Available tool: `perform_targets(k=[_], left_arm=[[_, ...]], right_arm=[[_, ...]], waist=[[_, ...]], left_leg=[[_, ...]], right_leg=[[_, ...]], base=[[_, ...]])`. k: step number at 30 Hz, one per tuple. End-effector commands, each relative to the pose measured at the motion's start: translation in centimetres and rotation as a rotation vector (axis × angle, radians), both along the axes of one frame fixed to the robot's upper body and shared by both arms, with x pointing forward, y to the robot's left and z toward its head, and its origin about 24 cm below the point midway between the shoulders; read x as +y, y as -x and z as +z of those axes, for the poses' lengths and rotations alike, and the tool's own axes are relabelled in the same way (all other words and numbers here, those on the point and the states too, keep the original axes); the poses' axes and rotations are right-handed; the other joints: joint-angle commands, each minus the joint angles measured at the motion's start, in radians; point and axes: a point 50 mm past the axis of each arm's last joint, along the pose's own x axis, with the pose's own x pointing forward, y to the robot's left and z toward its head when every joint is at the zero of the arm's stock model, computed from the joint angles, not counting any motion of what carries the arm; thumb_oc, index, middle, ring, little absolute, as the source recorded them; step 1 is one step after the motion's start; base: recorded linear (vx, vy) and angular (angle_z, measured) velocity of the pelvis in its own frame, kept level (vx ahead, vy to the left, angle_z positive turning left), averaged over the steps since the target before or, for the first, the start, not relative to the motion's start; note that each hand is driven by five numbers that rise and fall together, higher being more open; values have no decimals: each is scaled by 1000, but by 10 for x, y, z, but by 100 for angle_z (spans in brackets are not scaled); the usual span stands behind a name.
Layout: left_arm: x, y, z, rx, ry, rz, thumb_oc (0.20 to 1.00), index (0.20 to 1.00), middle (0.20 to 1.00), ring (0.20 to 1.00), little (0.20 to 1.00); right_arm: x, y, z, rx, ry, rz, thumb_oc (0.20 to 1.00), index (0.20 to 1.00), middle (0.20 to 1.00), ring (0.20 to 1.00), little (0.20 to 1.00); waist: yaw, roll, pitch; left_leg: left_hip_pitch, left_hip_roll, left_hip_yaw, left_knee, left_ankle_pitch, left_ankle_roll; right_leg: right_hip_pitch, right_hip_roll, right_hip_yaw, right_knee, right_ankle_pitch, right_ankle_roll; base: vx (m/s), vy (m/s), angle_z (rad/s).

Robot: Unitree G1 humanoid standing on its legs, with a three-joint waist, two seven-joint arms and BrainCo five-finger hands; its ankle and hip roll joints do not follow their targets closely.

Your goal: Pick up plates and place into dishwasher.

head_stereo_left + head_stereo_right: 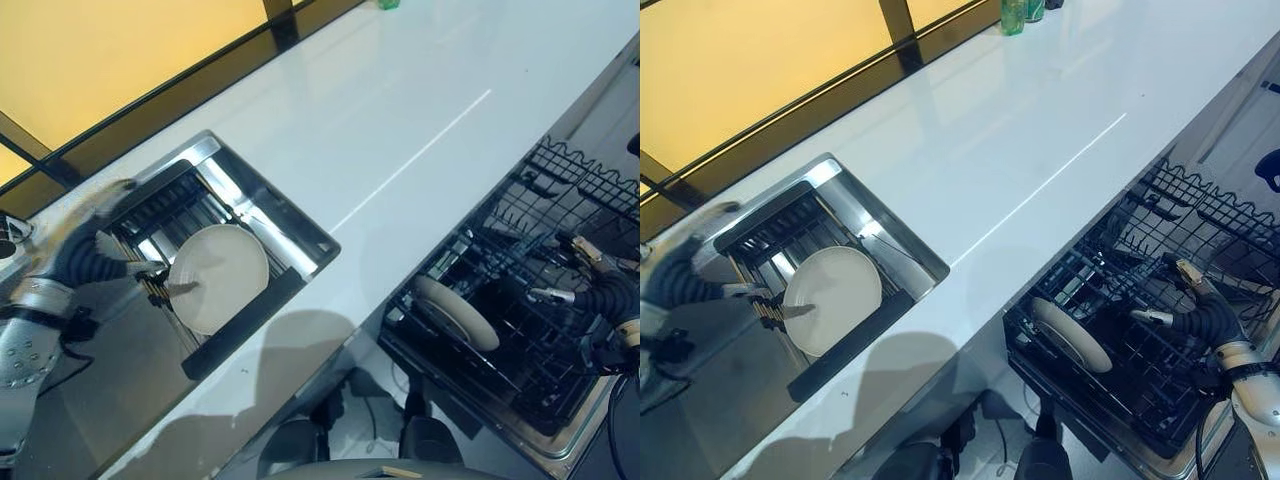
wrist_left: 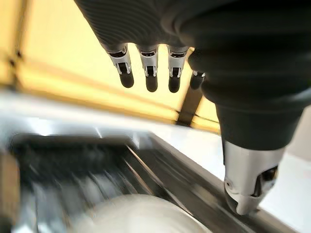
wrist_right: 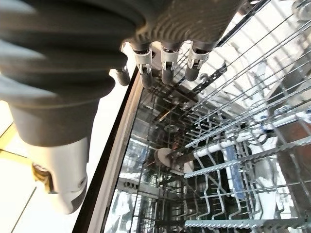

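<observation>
Across the middle of the head views runs the white table [image 1: 400,120], with a steel sink [image 1: 845,195] sunk into it on the robot's left and the open dishwasher's black wire rack [image 1: 1140,340] pulled out below its edge on the right. Inside the sink sits a dark drying rack [image 1: 165,215], and a white plate [image 1: 218,277] lies there nearly flat; a second white plate [image 1: 1070,335] already stands among the tines of the dishwasher rack. At the sink, the left hand [image 1: 100,255] reaches toward the flat-lying plate with fingers straight and spread, gripping nothing; whether a fingertip touches the rim cannot be told. Over the dishwasher rack hangs the right hand [image 1: 1195,305], fingers relaxed and empty.

The main risk is probably at the sink: a flat-lying, smooth plate could slide away if the fingers push it before the thumb closes behind the rim. Catching the drying rack's bars with the fingertips could also spoil the pinch. Later, a plate carried loosely might strike the sink edge.
</observation>
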Motion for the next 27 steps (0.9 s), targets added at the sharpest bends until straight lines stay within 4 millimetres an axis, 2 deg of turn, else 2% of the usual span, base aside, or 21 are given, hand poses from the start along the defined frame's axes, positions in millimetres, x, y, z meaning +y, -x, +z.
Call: perform_targets(k=[1, 4, 7, 11, 16, 22, 27], left_arm=[[-7, -25, 16, -50, 77, -49, 1000, 1000, 1000, 1000, 1000], [-3, -40, 7, -4, 100, -19, 1000, 1000, 1000, 1000, 1000], [4, -46, -1, 28, 127, -5, 1000, 1000, 1000, 1000, 1000], [8, -54, -7, 37, 132, 29, 1000, 1000, 1000, 1000, 1000], [24, -69, -18, 67, 139, 128, 1000, 1000, 1000, 1000, 1000], [58, -63, -28, 74, 154, 311, 1000, 1000, 1000, 1000, 1000], [62, -51, -30, 26, 190, 330, 1000, 1000, 1000, 1000, 1000]], right_arm=[[13, -22, 22, -103, 66, 82, 1000, 1000, 1000, 1000, 1000], [13, -29, 25, -113, 82, 91, 1000, 1000, 1000, 1000, 1000], [13, -31, 34, -130, 89, 101, 1000, 1000, 1000, 1000, 1000], [17, -35, 37, -145, 90, 122, 1000, 1000, 1000, 1000, 1000], [21, -45, 41, -164, 97, 135, 1000, 1000, 1000, 1000, 1000], [20, -44, 44, -175, 109, 132, 1000, 1000, 1000, 1000, 1000], [19, -39, 43, -171, 115, 136, 1000, 1000, 1000, 1000, 1000]], waist=[[-56, -32, 14], [-75, -33, 38], [-97, -44, 66], [-110, -51, 92], [-122, -55, 121], [-127, -50, 133], [-113, -39, 125]], left_leg=[[-87, 52, -3, 122, -38, -46], [-97, 54, 6, 129, -37, -46], [-117, 56, 18, 147, -38, -39], [-144, 57, 31, 169, -37, -34], [-170, 53, 40, 188, -37, -28], [-183, 38, 43, 186, -35, -22], [-178, 29, 37, 180, -35, -22]], right_leg=[[-3, -90, -6, 83, -44, 62], [-22, -90, 16, 89, -36, 65], [-60, -88, 41, 110, -30, 65], [-93, -86, 58, 135, -27, 61], [-129, -90, 74, 154, -20, 57], [-152, -93, 86, 166, -23, 53], [-147, -99, 75, 170, -33, 47]], base=[[-21, 112, -13], [-27, 64, -11], [-26, 37, -21], [-21, 38, -17], [-15, 50, -4], [-12, 53, -6], [0, 33, -4]])
